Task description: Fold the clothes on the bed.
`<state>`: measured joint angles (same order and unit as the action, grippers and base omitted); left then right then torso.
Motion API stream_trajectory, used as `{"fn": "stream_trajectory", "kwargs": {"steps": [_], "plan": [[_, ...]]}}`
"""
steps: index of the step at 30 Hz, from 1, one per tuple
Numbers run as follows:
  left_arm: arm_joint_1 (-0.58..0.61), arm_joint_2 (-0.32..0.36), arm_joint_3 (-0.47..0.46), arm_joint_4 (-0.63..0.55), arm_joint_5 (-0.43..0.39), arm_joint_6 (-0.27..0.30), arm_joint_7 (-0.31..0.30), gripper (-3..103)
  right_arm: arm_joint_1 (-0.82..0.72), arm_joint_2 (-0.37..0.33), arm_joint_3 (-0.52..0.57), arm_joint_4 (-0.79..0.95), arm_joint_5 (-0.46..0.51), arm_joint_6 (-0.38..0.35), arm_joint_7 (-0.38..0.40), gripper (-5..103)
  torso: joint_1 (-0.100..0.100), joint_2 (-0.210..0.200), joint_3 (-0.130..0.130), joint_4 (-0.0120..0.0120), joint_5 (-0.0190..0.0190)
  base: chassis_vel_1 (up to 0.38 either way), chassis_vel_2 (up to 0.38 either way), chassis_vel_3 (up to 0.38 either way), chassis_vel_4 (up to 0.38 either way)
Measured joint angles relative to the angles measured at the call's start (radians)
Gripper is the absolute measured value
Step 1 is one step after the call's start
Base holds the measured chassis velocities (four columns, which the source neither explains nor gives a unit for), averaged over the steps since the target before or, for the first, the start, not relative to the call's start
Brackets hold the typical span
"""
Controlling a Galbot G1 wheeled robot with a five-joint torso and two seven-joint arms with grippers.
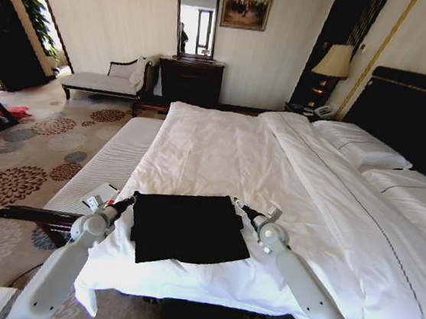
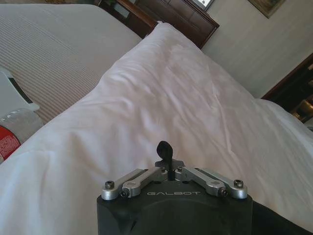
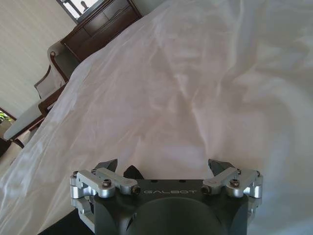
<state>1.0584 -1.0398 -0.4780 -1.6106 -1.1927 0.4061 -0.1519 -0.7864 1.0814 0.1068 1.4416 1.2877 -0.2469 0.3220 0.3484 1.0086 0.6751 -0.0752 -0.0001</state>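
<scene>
The black T-shirt is lying on the near end of the bed, already gathered into a compact, roughly rectangular packet that is running a little wider left to right than near to far, with its near left corner sticking out toward the foot of the bed. Both arms are flanking it: the left gripper is reaching to the packet's far left corner and the right gripper to its far right corner, each sitting right at the cloth's edge, so neither arm is clearly the nearer one. The relation that matters is that the shirt is lying between the two grippers and slightly nearer than their tips, so any further fold is looking like one that pulls the far edge toward the near edge. In the left wrist view the left gripper is showing its fingers pressed together over the white duvet, with a bit of the black cloth caught between them. In the right wrist view the right gripper is standing spread, its fingers well apart above the bare duvet. On the pale bench to the left a bottle with a red label is lying on its side; nothing is serving as a container here
</scene>
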Motion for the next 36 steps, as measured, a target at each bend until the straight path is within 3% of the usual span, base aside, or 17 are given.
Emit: {"fn": "stream_trajectory", "kwargs": {"steps": [10,17,24,29,31,35,36], "plan": [[-0.019,0.002,0.008,0.012,0.000,-0.001,0.000,1,0.077,0.084,-0.026,-0.081,0.014,-0.003,-0.023,100,0.000,0.000,0.000,0.0001,0.0001,0.000,0.000,0.000,0.000],[-0.030,0.002,0.012,0.021,0.000,-0.003,0.000,1,0.072,0.094,-0.040,-0.081,0.016,-0.017,-0.038,103,0.000,0.000,0.000,-0.0001,0.0000,0.000,0.000,0.000,0.000],[-0.038,0.001,0.017,0.024,0.000,-0.003,0.000,1,0.073,0.100,-0.052,-0.098,-0.004,-0.020,-0.059,84,0.000,0.000,0.000,0.0000,0.0001,0.000,0.000,0.000,0.000],[-0.039,0.002,0.017,0.024,0.003,-0.006,0.001,1,0.074,0.102,-0.051,-0.108,-0.017,-0.017,-0.066,57,0.000,0.000,0.000,0.0000,0.0001,0.000,0.000,0.000,0.000],[-0.039,0.002,0.017,0.024,0.004,-0.006,0.001,1,0.073,0.102,-0.051,-0.107,-0.017,-0.016,-0.066,57,0.000,0.000,0.000,0.0000,0.0001,0.000,0.000,0.000,0.000],[-0.041,0.002,0.017,0.025,0.006,-0.007,0.001,1,0.053,0.090,-0.037,-0.079,-0.012,-0.015,-0.066,35,0.000,0.000,0.000,0.0001,0.0001,0.000,0.000,0.000,0.000],[-0.041,0.002,0.017,0.025,0.006,-0.007,0.001,1,0.053,0.090,-0.037,-0.079,-0.012,-0.015,-0.066,35,0.000,0.000,0.000,0.0001,0.0001,0.000,0.000,0.000,0.000]]}}
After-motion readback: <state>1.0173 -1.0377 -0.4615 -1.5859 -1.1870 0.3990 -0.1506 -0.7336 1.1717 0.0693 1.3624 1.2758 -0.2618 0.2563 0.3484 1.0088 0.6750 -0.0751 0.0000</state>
